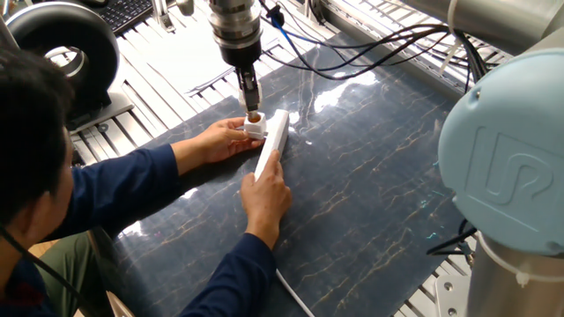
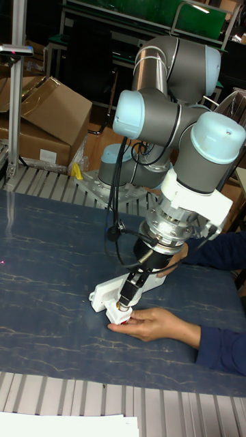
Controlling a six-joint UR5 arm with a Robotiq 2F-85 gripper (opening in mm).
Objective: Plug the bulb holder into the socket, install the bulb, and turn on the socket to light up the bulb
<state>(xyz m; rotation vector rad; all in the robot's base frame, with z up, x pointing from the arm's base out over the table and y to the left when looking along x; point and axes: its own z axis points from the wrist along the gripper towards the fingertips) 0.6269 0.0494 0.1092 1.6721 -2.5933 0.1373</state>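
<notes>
- The bulb holder is seen as a small white cube with a round opening facing up, seated against the side of the socket near its far end.
- In the tall fixed view the bulb holder is shown beside the near end of the socket, partly covered from behind by the gripper.
- The socket is laid flat on the dark marbled mat, its long axis running diagonally away from the person.
- The gripper is held vertically just above the holder's opening; its fingers appear drawn close together on the bulb.
- The bulb can be made out in both views, its base in the holder's opening.
- One hand of the person is placed against the holder from the side; in the tall fixed view the same hand is seen cupped beside it.
- The other hand is rested on the near end of the socket, pressing it to the mat.
- The robot arm is bent over the work area.
</notes>
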